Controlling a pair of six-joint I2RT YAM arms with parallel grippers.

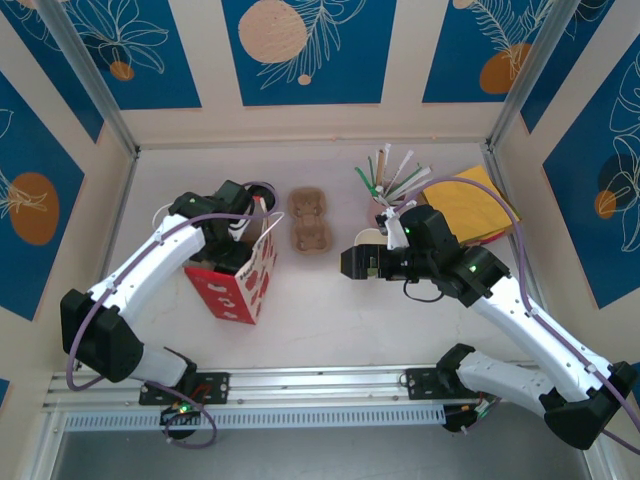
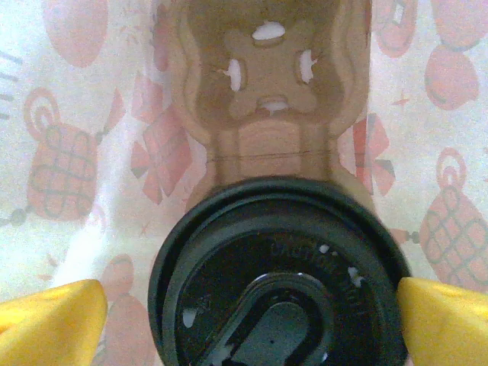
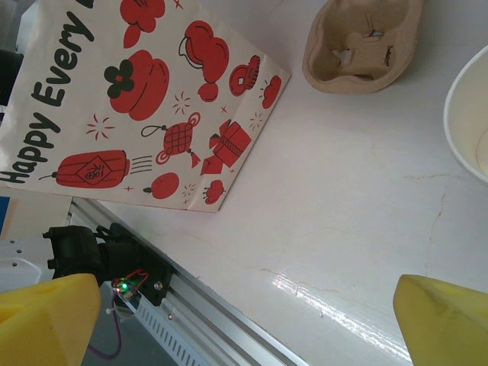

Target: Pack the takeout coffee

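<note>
Takeout coffee sits down inside the paper bag, its black lid facing my left wrist camera. It rests on a cardboard carrier that lies in the bag, and one empty pocket of that carrier shows past the lid. My left arm reaches into the bag's open top. The left jaws stand wide apart, a yellow fingertip on either side of the lid. One tip is clear of the lid and the other sits just at its rim, so I read them as gripping nothing.

On the bench just to the right of the bag lies a second carrier, empty. Beyond that, farther from the bag, the right jaws hover fully spread over bare bench with nothing between them, pointing back toward the bag. A white-lined cup stands near them, on the side away from the bag. Farther from the bag again are a bunch of straws and a yellow packet.
</note>
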